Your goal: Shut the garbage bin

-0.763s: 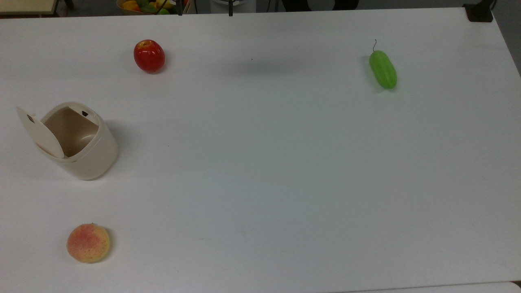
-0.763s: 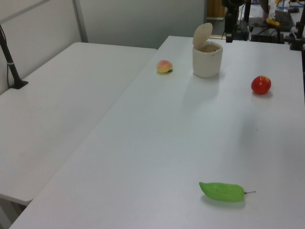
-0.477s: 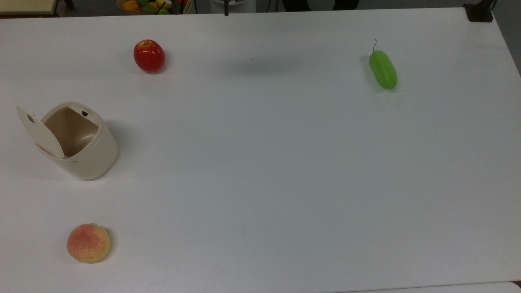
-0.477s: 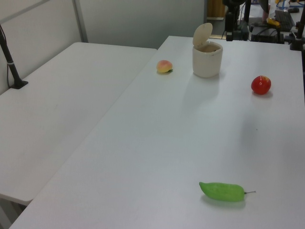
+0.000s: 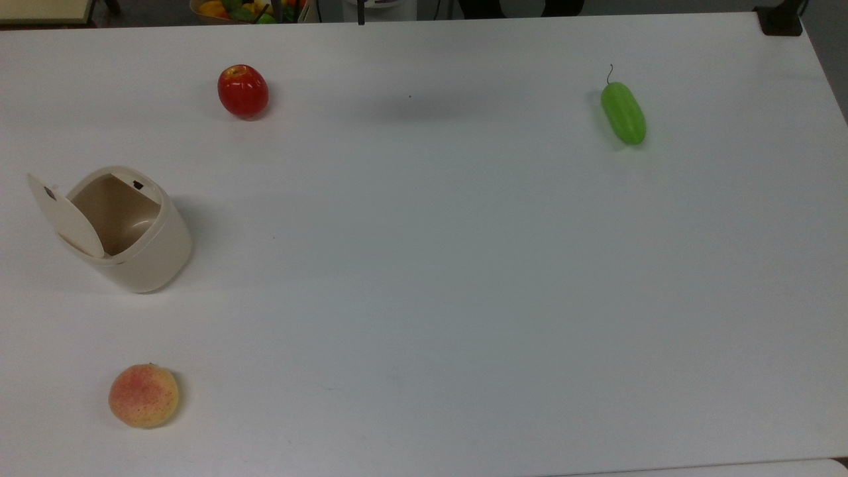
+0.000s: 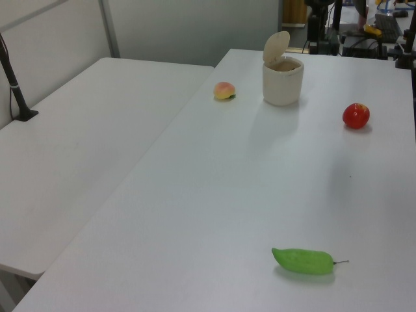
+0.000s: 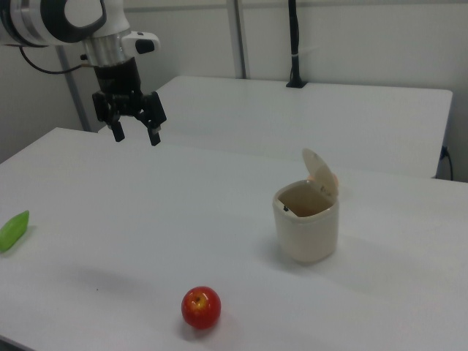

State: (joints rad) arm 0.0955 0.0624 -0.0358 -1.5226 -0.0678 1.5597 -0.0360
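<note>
White and black, the arm hangs in the upper left of the right view, wrist pointing straight down, its gripper (image 7: 136, 134) held high above the table (image 7: 219, 219) with the two fingers spread apart and nothing between them. It is well apart from the garbage bin (image 7: 306, 230), which stands upright toward the right view's right, its flat lid (image 7: 321, 172) tipped up and back so the mouth is open.

In the top view the garbage bin (image 5: 129, 228) sits near the table's left edge (image 5: 6, 278), between a red apple (image 5: 243, 91) above and a peach (image 5: 144, 395) below, touching neither. A green cucumber (image 5: 623, 112) lies far off toward the top view's right. The broad middle of the white tabletop (image 5: 430, 265) is bare between them. In the left view the garbage bin (image 6: 282, 81) stands near the far end, the peach (image 6: 224, 90) just beside the table's left edge.
</note>
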